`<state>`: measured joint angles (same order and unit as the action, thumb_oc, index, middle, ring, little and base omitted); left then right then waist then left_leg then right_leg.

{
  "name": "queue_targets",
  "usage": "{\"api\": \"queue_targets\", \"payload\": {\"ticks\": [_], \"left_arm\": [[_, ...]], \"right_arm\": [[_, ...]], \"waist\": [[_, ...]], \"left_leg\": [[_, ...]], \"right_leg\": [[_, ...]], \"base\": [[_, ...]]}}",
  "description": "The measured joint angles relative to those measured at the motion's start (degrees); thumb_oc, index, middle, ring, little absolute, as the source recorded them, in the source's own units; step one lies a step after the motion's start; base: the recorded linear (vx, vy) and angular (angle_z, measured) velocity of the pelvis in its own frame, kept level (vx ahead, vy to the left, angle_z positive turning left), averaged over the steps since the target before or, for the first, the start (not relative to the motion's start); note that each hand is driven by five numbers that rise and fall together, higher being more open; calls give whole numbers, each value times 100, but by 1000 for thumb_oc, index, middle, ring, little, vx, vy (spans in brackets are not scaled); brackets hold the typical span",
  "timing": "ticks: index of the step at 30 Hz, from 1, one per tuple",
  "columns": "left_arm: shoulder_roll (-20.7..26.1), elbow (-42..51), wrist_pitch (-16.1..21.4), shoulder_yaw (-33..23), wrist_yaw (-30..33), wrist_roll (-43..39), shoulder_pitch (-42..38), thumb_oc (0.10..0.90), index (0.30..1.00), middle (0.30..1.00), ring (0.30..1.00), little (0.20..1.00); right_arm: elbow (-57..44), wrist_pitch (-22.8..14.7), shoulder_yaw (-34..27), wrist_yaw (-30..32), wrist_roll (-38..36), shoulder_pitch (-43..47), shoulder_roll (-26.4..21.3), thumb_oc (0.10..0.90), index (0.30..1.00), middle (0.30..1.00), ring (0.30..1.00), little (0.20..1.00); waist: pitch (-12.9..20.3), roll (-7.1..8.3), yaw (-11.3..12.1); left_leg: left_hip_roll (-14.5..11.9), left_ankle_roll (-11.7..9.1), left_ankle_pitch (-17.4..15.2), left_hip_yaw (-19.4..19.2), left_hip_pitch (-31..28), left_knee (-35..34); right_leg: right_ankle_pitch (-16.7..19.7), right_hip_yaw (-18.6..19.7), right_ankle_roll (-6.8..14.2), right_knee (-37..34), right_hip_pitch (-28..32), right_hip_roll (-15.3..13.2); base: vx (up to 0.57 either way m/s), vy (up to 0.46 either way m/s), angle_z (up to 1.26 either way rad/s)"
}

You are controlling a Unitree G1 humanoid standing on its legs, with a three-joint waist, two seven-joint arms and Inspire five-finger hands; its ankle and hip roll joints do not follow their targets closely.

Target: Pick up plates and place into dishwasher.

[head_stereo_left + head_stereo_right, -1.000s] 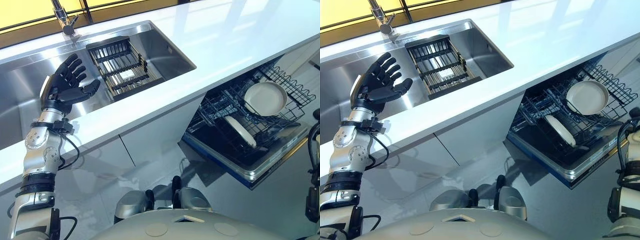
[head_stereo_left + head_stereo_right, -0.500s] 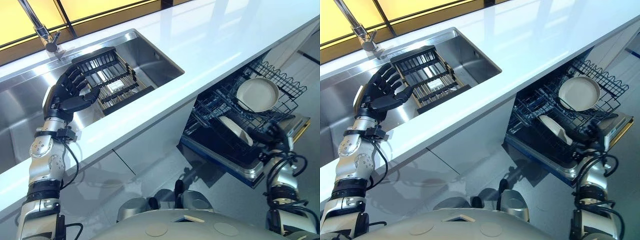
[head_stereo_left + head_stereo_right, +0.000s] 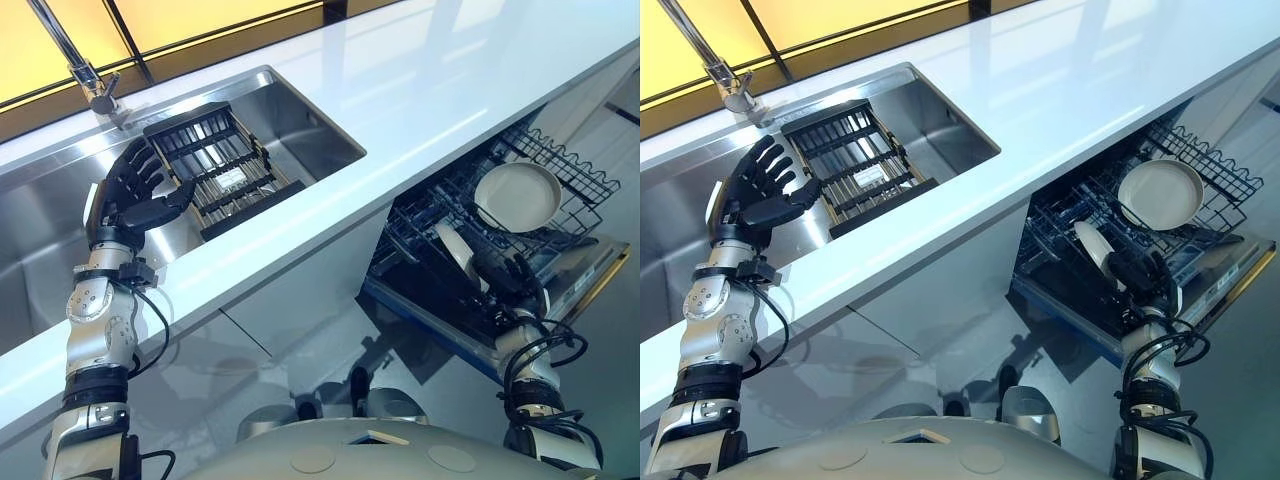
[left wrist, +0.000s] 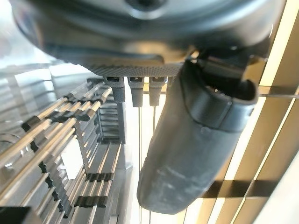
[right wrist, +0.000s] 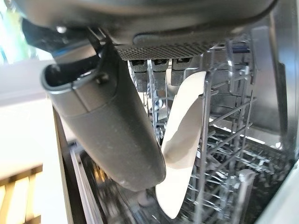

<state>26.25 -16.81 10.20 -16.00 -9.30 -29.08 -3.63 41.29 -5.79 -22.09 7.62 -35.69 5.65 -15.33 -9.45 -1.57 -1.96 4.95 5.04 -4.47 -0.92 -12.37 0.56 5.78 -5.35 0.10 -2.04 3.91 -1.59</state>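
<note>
from the left eye view i see my left hand [image 3: 135, 195] raised over the sink [image 3: 300, 120], fingers spread and empty, beside the dark drying rack [image 3: 215, 165]. in the right eye view my right hand [image 3: 1137, 272] sits low at the open dishwasher [image 3: 1160, 250], just by a plate [image 3: 1092, 250] standing on edge in its rack; a second plate [image 3: 1160, 192] leans further back. the left wrist view shows straight fingers holding nothing. in the right wrist view the thumb and fingers bracket the upright plate; i can't tell if they pinch it yet. i judge this the reaching step; next, close the fingers on the plate.
</note>
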Motion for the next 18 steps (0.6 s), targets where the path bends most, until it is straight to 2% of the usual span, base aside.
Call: {"api": "queue_targets", "payload": {"ticks": [4,7,9,15,18], "left_arm": [[-243,1,0,-53,-6,0,238,800,900,900,900,900],[-494,18,9,-88,-1,-2,434,800,900,900,900,900],[-600,24,28,-168,-1,-2,458,800,900,900,900,900],[-729,36,307,-231,-3,-3,563,800,900,900,900,900],[-759,46,387,-265,-3,-5,606,800,900,900,900,900]], "right_arm": [[-446,-550,26,421,229,-204,365,800,900,900,900,900],[-1040,-888,347,968,1181,-519,431,800,900,900,900,900],[-1331,-1119,530,1350,1793,-670,447,800,900,900,900,900],[-1763,-1986,594,2194,3091,-770,411,800,900,900,900,900],[-1807,-2117,464,2286,3276,-781,343,800,900,900,900,900]], "waist": [[1,-198,-3],[-3,-431,3],[35,-527,-8],[61,-572,-37],[63,-569,-54]], "left_leg": [[-1,-14,35,100,9,-11],[0,-24,47,100,16,-32],[1,-35,93,97,33,-114],[-15,-49,177,82,78,-199],[-23,-49,180,16,77,-202]], "right_leg": [[-8,-3,-5,-12,12,1],[-25,-2,20,-11,-2,-3],[-27,5,23,-4,-70,-2],[-26,15,23,13,-172,13],[-26,44,23,17,-212,20]], "base": [[12,34,12],[-15,53,1],[-20,47,-1],[-27,39,-1],[-45,13,-6]]}}
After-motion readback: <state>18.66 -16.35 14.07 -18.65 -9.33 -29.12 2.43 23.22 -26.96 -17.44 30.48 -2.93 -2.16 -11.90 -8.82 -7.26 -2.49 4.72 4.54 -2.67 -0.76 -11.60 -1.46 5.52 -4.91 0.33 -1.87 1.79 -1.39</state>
